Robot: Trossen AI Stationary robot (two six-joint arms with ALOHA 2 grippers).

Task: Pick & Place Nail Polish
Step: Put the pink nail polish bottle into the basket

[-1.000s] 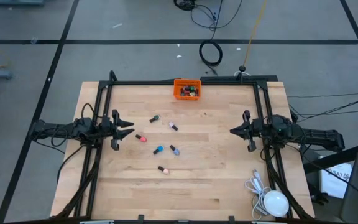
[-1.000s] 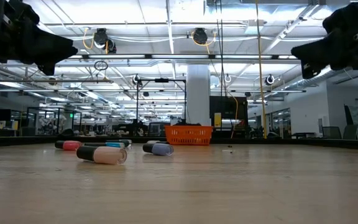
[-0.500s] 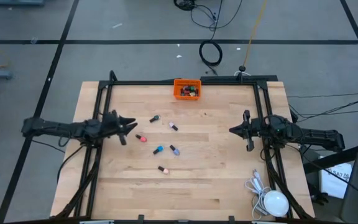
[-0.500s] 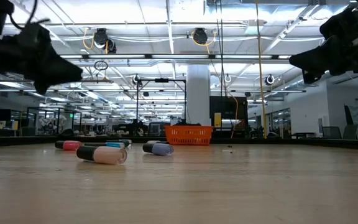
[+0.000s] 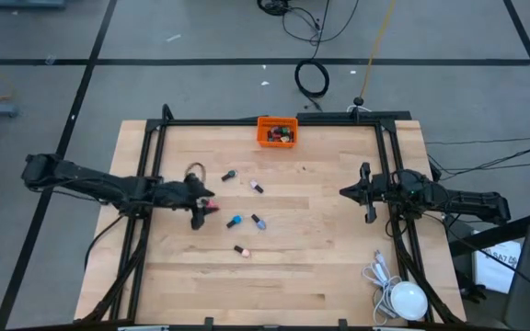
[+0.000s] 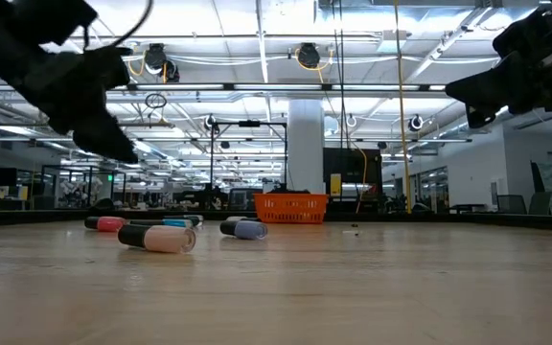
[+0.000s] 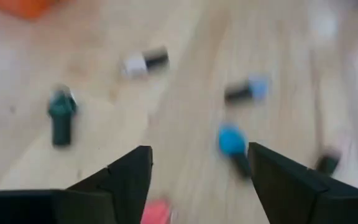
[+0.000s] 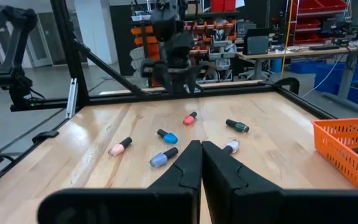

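Several nail polish bottles lie on their sides mid-table: a red-pink one (image 5: 212, 206), a bright blue one (image 5: 235, 221), a lavender one (image 5: 259, 222), a peach one (image 5: 241, 250), a green one (image 5: 229, 175) and a pale one (image 5: 257, 187). My left gripper (image 5: 201, 198) hangs open above the table just left of the red-pink bottle (image 7: 157, 211), which shows low between its fingers in the left wrist view. My right gripper (image 5: 346, 193) waits shut at the table's right, above the wood.
An orange bin (image 5: 277, 131) holding more bottles stands at the far edge, middle. Black frame rails (image 5: 155, 156) run along both sides and the back. A white lamp with its cord (image 5: 403, 299) lies at the near right corner.
My left gripper has reached from the table's left edge toward the middle, dropping lower and tipping down as it opens near the red-pink bottle. The bottles have stayed where they were.
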